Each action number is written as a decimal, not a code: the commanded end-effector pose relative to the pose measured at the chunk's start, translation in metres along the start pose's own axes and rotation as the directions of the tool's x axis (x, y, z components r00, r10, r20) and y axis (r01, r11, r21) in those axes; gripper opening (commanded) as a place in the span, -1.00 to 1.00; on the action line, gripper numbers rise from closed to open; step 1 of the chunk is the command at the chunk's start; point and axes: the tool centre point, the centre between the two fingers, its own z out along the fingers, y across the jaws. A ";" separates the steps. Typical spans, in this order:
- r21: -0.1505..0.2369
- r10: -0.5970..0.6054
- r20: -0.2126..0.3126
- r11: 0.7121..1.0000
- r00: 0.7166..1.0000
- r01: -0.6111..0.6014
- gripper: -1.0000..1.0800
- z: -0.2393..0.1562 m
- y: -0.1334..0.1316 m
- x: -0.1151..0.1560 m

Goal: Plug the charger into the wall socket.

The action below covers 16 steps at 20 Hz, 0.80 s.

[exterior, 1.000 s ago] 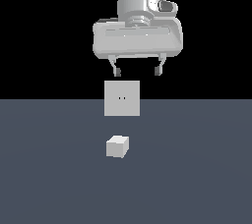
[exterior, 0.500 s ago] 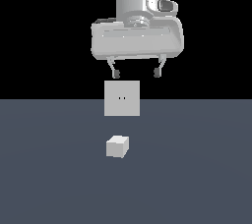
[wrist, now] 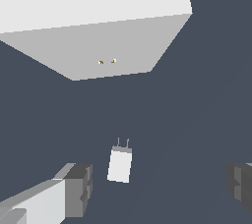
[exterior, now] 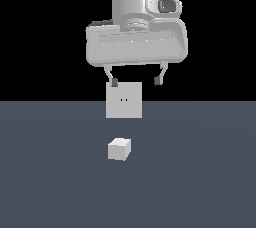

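The charger [exterior: 119, 149] is a small light-grey cube lying on the dark floor in front of the wall socket [exterior: 124, 100], an upright light-grey square plate with two small slots near its centre. My gripper [exterior: 136, 80] hangs open and empty high above both, its fingertips level with the plate's top edge. In the wrist view the charger [wrist: 120, 163] shows two thin prongs pointing toward the socket [wrist: 98, 36], and it lies between my two fingers [wrist: 78, 189], well below them.
The dark grey floor [exterior: 200, 172] stretches all around the two objects. Nothing else stands on it.
The gripper has come slightly lower and shifted a little toward the exterior camera. The charger and the socket have not moved.
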 end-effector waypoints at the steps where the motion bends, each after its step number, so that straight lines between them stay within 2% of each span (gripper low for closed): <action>1: 0.000 0.014 -0.028 1.000 1.000 -0.014 0.92 0.006 -0.003 -0.006; 16: 0.005 0.096 -0.193 0.995 0.976 -0.097 0.92 0.046 -0.019 -0.036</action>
